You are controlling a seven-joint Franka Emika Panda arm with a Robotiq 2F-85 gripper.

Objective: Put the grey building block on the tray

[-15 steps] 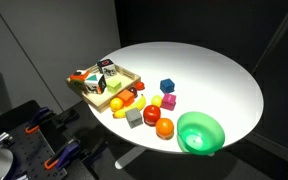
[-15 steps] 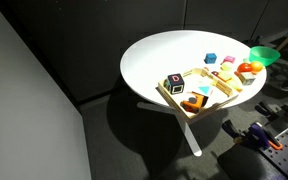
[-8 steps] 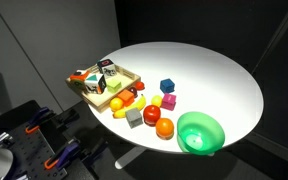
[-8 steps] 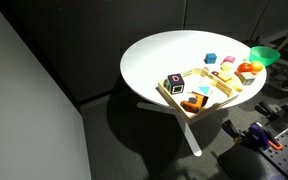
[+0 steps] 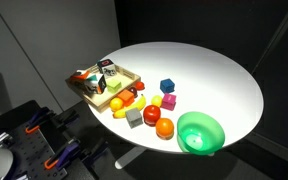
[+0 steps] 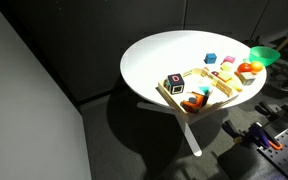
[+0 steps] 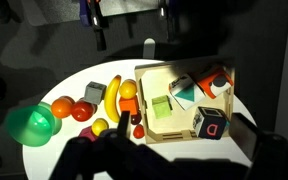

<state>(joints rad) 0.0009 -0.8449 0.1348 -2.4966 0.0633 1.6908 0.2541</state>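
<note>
Just one grey building block [image 5: 134, 118] sits near one tray [image 5: 82, 89].

A: Layout on the table [image 5: 219, 62]?
B: In an exterior view, the tray [image 5: 85, 91] sits at the left edge with items in it. The building block [image 5: 134, 118] is on the tabletop, outside the tray, just beside a round fruit [image 5: 151, 114]. A banana [image 5: 132, 100] lies between block and tray.
A: Bowl?
B: The bowl [image 5: 200, 132] is right of the fruit, at the front edge. The blue cube [image 5: 167, 86] is behind the cluster.
</note>
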